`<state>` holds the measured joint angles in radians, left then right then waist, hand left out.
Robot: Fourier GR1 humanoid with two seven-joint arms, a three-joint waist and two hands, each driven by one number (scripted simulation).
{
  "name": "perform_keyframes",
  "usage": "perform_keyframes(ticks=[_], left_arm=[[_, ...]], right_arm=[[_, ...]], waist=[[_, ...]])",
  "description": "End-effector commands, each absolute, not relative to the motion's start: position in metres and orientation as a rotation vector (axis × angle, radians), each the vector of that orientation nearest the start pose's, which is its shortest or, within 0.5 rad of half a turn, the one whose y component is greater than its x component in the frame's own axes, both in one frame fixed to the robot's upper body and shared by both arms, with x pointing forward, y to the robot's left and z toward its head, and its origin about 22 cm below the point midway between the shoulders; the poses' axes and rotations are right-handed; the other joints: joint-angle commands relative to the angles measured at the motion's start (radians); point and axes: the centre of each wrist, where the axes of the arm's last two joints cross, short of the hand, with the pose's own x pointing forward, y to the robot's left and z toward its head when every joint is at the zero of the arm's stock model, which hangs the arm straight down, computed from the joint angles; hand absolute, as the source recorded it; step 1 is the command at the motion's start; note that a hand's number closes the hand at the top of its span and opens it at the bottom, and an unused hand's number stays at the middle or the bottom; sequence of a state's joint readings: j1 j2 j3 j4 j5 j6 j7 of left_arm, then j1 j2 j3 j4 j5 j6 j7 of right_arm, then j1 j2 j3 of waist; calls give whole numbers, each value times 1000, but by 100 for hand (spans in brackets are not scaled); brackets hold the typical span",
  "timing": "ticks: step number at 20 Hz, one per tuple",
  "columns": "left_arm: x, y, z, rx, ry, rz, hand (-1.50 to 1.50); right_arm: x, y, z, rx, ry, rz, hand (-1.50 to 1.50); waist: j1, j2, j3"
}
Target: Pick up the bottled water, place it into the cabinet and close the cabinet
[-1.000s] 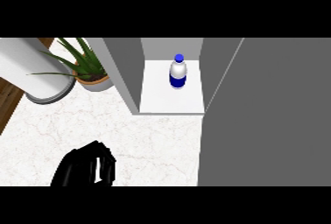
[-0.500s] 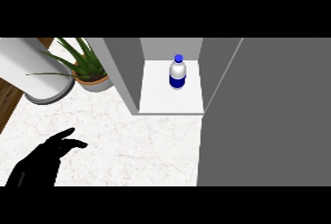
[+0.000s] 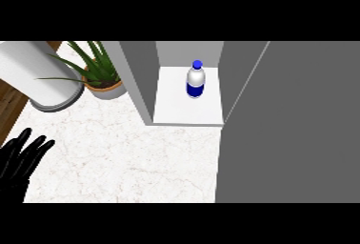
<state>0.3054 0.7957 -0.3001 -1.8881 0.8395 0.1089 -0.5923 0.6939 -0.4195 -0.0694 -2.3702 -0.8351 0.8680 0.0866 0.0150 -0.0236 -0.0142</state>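
In the head view the bottle [image 3: 195, 80] stands upright inside the cabinet [image 3: 188, 109]. The left hand [image 3: 21, 159] is moving away, far left of the cabinet, fingers spread wide, holding nothing. The door [image 3: 292, 124] should swing shut slowly, missing the bottle.

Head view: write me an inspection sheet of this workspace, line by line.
Surface: white marbled counter, bare in the middle.
Job's things: bottled water stands upright inside the cabinet; the grey cabinet door is open at the right.
Clutter: potted plant and a large white cylinder at the back left.
Robot hands: left robot hand open at the left edge, fingers up, moving left; right robot hand not in view.
Cables: nothing seen.
Surroundings: wooden floor at the left.
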Motion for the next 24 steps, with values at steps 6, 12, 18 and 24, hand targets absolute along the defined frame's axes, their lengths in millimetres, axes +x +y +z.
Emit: perform_keyframes(ticks=[6,12,18,24], left_arm=[[150,342,64,-256,-1858,50,-150],[142,355,67,-249,-1848,53,-150],[138,372,71,-233,-1849,37,-150],[127,382,70,-252,-1835,25,-150]], right_arm=[[81,-258,182,841,-1693,933,150],[94,-247,179,866,-1673,927,150],[109,-228,175,924,-1653,875,150],[125,-206,175,955,-1626,846,150]], waist=[[21,-8,-9],[25,-14,-10],[27,-13,-12],[60,-19,-12]])
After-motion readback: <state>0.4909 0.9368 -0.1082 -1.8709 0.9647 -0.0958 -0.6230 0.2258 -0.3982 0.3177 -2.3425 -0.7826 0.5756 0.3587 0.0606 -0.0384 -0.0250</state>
